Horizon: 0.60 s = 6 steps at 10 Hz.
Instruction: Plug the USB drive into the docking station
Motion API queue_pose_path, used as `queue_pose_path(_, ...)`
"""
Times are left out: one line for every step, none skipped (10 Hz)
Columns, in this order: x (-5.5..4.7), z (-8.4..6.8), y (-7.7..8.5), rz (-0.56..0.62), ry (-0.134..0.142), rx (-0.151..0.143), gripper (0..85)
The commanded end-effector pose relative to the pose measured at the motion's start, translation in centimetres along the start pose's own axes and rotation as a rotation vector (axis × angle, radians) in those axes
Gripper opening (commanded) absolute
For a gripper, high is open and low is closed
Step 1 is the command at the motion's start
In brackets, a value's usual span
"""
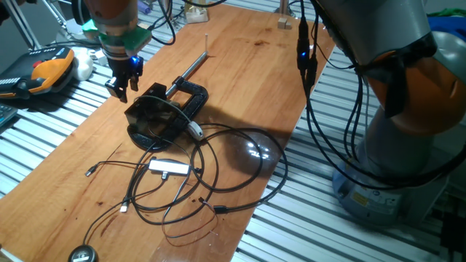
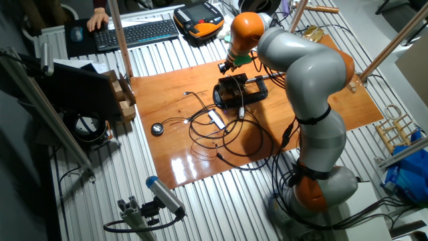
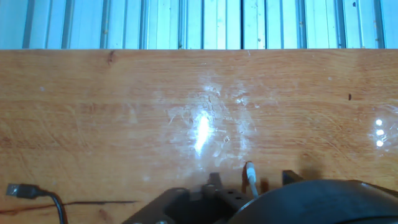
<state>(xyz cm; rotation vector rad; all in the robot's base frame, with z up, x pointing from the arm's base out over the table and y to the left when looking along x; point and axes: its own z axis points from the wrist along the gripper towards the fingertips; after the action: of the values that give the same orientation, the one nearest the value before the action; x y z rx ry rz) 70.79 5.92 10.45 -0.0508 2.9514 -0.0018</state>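
Gripper: the gripper hangs just off the docking station's far-left corner, above the board, dark fingers pointing down. Nothing sits between the fingertips; the fingers are parted, about half open.

Docking station: the docking station sits on the wooden board, a black boxy thing on a rounded base, roughly mid-board. In the other fixed view it is the dark block right under the orange wrist.

Clamp: the black C-shaped clamp is pressed against the docking station's back side, its metal rod running away from the station toward the board's far end.

Cables: black cable loops spread out from the docking station's front, over the near half of the board.

Silver adapter: the flat silver adapter lies in front of the docking station, inside those loops.

Round puck: a small dark disc sits well away from the docking station, at the board's near corner.

Hand view: looking down, bare glossy wood with a glare patch; a dark rounded body fills the bottom edge, and a loose USB plug on a black lead lies at lower left.

Pendant: an orange-and-black teach pendant rests off the board, beyond the gripper from the docking station.
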Motion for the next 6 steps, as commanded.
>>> queue_pose_path(-0.1,0.27,0.0,0.003,0.004,0.001,34.0)
queue_pose_path(-0.2,0.52,-0.01,0.003,0.004,0.007,34.0)
queue_pose_path(-0.27,0.67,-0.08,0.002,0.001,0.009,34.0)
queue_pose_path(-0.32,0.74,-0.07,0.005,-0.001,0.009,34.0)
queue_pose_path(-0.37,0.94,-0.04,0.009,-0.002,0.012,34.0)
queue_pose_path(-0.43,1.14,-0.04,0.008,0.0,0.018,34.0)
